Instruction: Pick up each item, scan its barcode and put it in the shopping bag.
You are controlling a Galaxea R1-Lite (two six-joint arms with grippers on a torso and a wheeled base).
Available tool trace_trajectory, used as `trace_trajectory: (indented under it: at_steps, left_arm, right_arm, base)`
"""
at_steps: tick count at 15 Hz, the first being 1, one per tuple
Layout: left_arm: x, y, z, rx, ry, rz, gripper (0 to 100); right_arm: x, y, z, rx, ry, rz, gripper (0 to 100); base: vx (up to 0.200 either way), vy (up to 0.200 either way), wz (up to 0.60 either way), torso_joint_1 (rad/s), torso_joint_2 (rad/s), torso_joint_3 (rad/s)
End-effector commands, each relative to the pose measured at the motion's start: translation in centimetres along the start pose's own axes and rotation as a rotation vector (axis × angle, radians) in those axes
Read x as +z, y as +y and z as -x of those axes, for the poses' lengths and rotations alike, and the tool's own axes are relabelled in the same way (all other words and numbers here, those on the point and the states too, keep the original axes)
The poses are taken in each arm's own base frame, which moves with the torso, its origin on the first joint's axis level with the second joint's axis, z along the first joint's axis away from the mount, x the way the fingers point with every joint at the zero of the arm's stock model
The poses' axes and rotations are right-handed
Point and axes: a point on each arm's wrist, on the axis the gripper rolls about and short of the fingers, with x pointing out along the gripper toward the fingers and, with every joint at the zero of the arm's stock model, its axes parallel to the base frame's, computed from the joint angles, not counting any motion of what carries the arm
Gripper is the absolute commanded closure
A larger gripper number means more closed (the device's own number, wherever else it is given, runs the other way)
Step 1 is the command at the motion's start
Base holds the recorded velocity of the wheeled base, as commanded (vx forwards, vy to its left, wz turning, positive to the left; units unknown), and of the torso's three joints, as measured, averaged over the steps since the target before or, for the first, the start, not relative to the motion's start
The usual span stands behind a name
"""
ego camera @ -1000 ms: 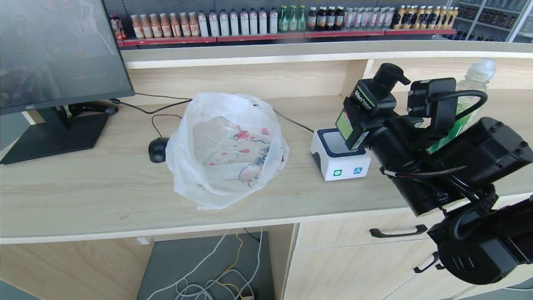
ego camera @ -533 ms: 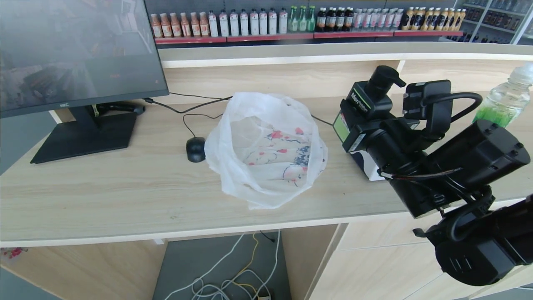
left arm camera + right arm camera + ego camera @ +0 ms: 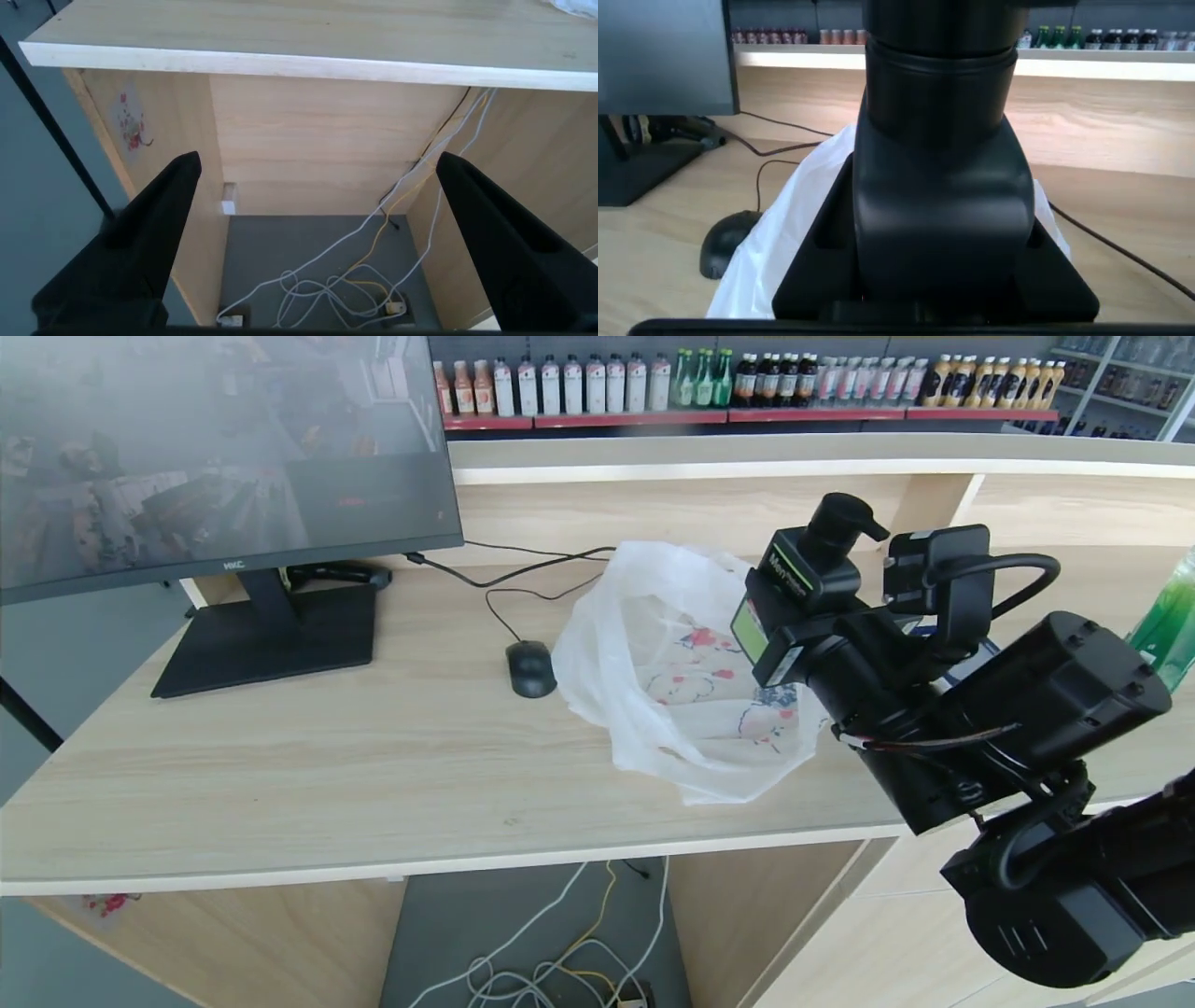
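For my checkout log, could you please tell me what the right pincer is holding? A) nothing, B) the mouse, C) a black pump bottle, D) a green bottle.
C: the right pincer is shut on the black pump bottle, holding it up off the counter.

Black pump bottle (image 3: 810,577), upright, clamped in right pincer (image 3: 795,633); white shopping bag (image 3: 653,653) open, just beyond.
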Motion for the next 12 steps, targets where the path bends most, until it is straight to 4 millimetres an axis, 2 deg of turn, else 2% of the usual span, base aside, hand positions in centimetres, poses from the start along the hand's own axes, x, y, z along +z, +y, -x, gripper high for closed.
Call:
trace_trajectory:
  at_steps: [1, 4, 9, 12]
  left_arm:
    - [0.0, 0.0, 0.0, 0.000, 0.000, 0.000, 0]
    - [0.0, 0.0, 0.0, 0.000, 0.000, 0.000, 0]
    - [0.0, 0.0, 0.0, 0.000, 0.000, 0.000, 0]
    - [0.0, 0.0, 0.0, 0.000, 0.000, 0.000, 0]
  right_arm:
    - [-0.4, 0.9, 0.2, 0.027, 0.014, -0.005, 100]
    - [-1.1, 2.1, 0.4, 0.062, 0.032, -0.013, 100]
    - [-3.4, 2.6, 0.1, 0.068, 0.086, 0.006, 100]
    - [-4.9, 3.1, -0.7, 0.069, 0.098, 0.009, 100]
  base:
    - [0.000, 0.000, 0.00, 0.000, 0.00, 0.000]
    - [0.000, 0.000, 0.00, 0.000, 0.00, 0.000]
    - [0.000, 0.000, 0.00, 0.000, 0.00, 0.000]
    - [0.000, 0.000, 0.00, 0.000, 0.00, 0.000]
